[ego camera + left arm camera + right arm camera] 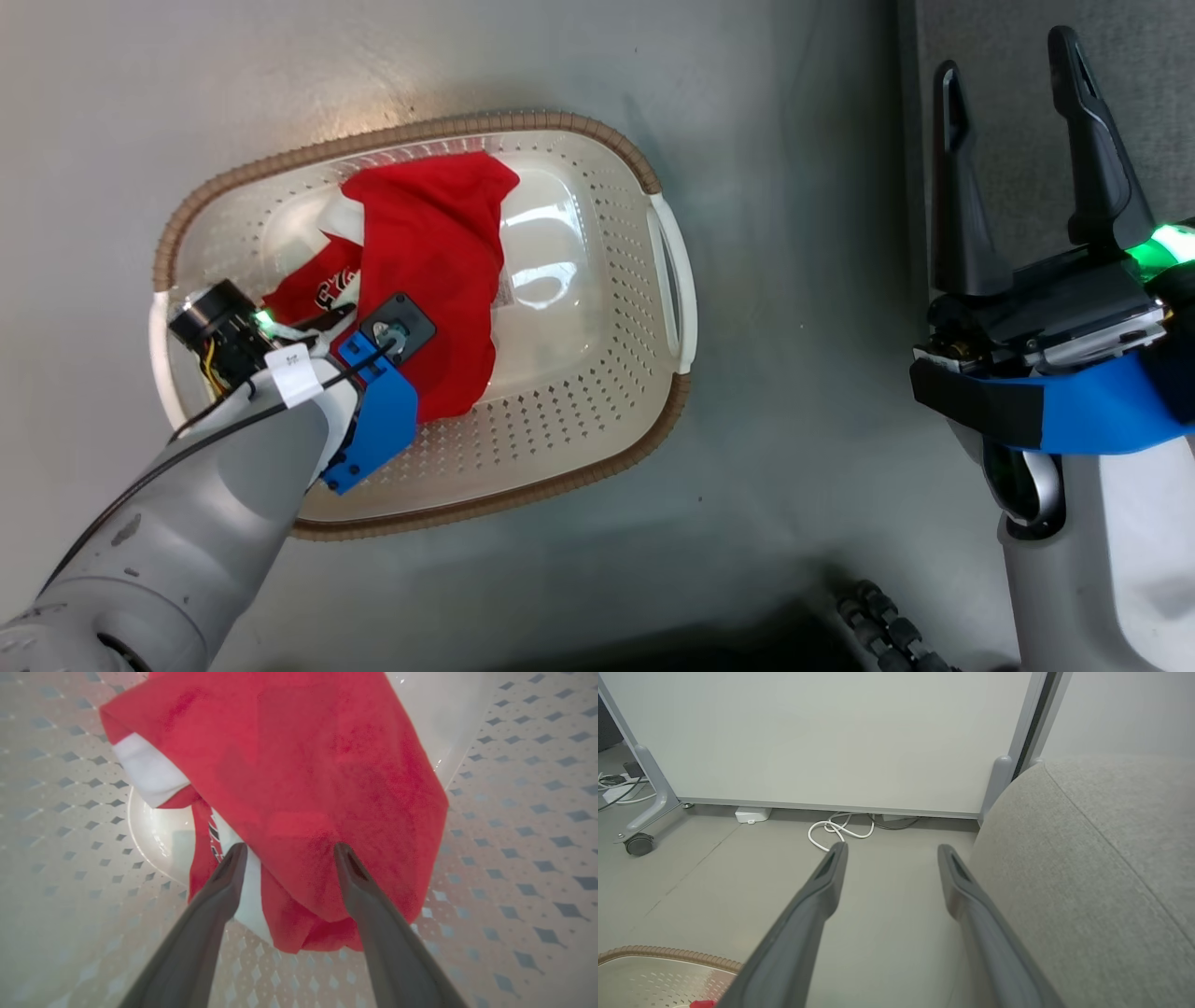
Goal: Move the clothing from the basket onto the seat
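Hanging over clothing [303, 765], left end effector [289, 851] spread; lettering [338, 278] illegible.

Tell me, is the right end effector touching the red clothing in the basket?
Apart. In the head view the right end effector hangs far right of the basket, where the clothing lies; bare floor separates them.

Grey floor [714, 882]. Ahead of right claw [892, 851]: pale panel [831, 732], white cable [836, 830] coiled at its base; wheeled foot [639, 843] far left.
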### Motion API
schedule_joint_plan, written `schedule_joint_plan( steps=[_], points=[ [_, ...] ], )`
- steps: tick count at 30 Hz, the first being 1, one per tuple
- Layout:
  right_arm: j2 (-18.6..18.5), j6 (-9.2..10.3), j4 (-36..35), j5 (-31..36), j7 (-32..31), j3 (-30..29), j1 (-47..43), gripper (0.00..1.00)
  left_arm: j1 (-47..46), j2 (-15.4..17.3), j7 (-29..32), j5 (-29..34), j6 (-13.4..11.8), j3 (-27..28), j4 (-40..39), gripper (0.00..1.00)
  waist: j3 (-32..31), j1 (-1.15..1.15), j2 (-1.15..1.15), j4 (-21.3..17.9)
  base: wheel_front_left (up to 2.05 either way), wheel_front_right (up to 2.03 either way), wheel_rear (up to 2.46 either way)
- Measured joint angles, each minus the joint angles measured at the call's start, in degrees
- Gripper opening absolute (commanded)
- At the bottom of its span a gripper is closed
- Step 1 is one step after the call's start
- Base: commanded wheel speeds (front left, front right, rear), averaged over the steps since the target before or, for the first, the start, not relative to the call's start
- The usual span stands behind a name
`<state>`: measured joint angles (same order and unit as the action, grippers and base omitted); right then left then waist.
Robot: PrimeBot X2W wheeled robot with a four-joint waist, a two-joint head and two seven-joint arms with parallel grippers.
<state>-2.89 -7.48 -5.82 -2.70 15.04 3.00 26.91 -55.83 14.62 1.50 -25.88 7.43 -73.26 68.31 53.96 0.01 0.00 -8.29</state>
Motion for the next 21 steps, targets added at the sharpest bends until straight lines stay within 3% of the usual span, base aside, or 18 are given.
schedule_joint_plan(
  steps=[15,16,18,21],
  points=[
    [0.0,-0.01,-4.39,-0.04,0.0,-0.1,-0.59,1.0,-4.05,-0.27,1.63,0.69,0.0,-0.11,2.11,1.0,7.64,0.0,0.0,-0.76,0.0,0.0,0.0],
    [0.0,-0.01,-4.56,-0.05,0.0,-0.03,-0.59,1.0,-4.08,-0.32,1.34,1.2,0.0,-0.1,2.21,0.8,7.77,0.0,0.0,-0.75,0.0,0.0,0.0],
    [0.0,0.0,-4.65,-0.05,0.0,0.01,-0.6,1.0,-4.25,-0.45,0.2,2.43,0.0,-0.12,2.3,0.0,7.84,0.0,0.0,-0.69,0.0,0.0,0.0],
    [0.0,-0.01,-4.58,-0.07,0.0,0.01,-0.57,1.0,-4.5,-0.73,-1.62,3.52,0.0,-0.11,2.49,0.0,7.57,0.0,0.0,-0.58,0.0,0.0,0.0]
  ],
)
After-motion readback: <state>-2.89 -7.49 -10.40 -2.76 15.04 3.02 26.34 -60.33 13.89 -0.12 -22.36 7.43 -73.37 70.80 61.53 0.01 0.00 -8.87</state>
